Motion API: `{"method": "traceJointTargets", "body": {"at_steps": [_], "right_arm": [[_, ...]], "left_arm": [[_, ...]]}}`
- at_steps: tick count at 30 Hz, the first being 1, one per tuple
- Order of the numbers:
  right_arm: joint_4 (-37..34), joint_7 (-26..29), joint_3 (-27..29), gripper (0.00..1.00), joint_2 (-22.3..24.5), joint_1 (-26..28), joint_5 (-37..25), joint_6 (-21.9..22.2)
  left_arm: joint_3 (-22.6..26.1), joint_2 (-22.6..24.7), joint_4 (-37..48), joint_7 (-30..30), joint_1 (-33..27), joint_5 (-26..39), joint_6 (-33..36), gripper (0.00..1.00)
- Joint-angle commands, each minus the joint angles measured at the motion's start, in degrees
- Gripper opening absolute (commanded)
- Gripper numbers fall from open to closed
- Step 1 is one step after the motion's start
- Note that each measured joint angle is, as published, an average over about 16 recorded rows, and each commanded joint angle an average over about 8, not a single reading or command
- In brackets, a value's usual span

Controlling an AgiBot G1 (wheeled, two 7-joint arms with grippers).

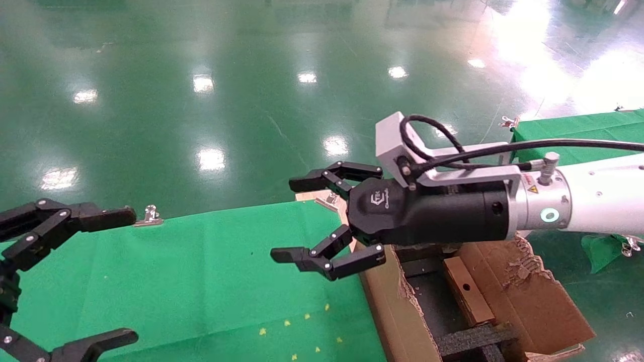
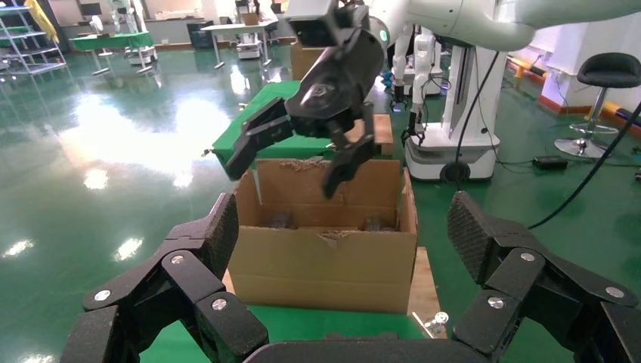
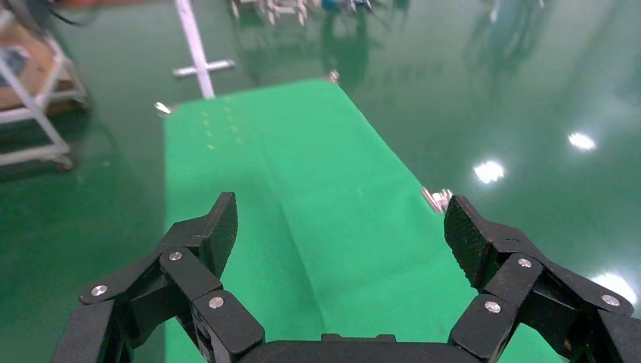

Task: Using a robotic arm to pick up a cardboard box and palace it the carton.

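The carton (image 1: pixel 390 311), large with ragged flaps and black foam inside, stands at the table's right end; it also shows in the left wrist view (image 2: pixel 321 261). The small brown cardboard box (image 1: pixel 470 301), with a round hole, lies inside the carton between the foam pieces. My right gripper (image 1: pixel 289 219), on the white arm, is open and empty, hovering over the carton's left wall and the table edge; it also shows above the carton in the left wrist view (image 2: pixel 283 175). My left gripper (image 1: pixel 126 275) is open and empty at the table's left end, and also appears in its own wrist view (image 2: pixel 345 238).
A green-clothed table (image 1: pixel 201 281) with metal clips (image 1: pixel 149 215) lies before me and shows in the right wrist view (image 3: pixel 302 174). A second green table (image 1: pixel 578 128) stands at the back right. Another robot's base (image 2: pixel 453 144) and a chair (image 2: pixel 608 72) stand beyond the carton.
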Motion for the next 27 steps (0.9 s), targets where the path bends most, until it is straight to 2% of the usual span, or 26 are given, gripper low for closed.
{"method": "traceJointTargets", "body": {"at_steps": [1, 10, 16, 20, 27], "right_arm": [[0.1, -1.0, 2.9, 1.00, -0.5, -1.9, 0.7, -1.6], [0.8, -5.4, 15.9, 1.00, -2.5, -10.5, 3.8, -8.6], [1.0, -7.4, 22.2, 1.00, -3.4, -14.6, 5.2, -12.0], [1.1, -7.9, 24.0, 1.00, -3.7, -15.8, 5.7, -12.8], [1.1, -7.6, 23.0, 1.00, -3.6, -15.2, 5.6, -12.4]], "left_arm": [[0.0, 0.0, 0.0, 0.0, 0.0, 0.0, 0.0, 1.00], [0.0, 0.0, 0.0, 0.0, 0.0, 0.0, 0.0, 1.00], [0.0, 0.0, 0.0, 0.0, 0.0, 0.0, 0.0, 1.00], [0.0, 0.0, 0.0, 0.0, 0.0, 0.0, 0.0, 1.00], [0.0, 0.0, 0.0, 0.0, 0.0, 0.0, 0.0, 1.00]]}}
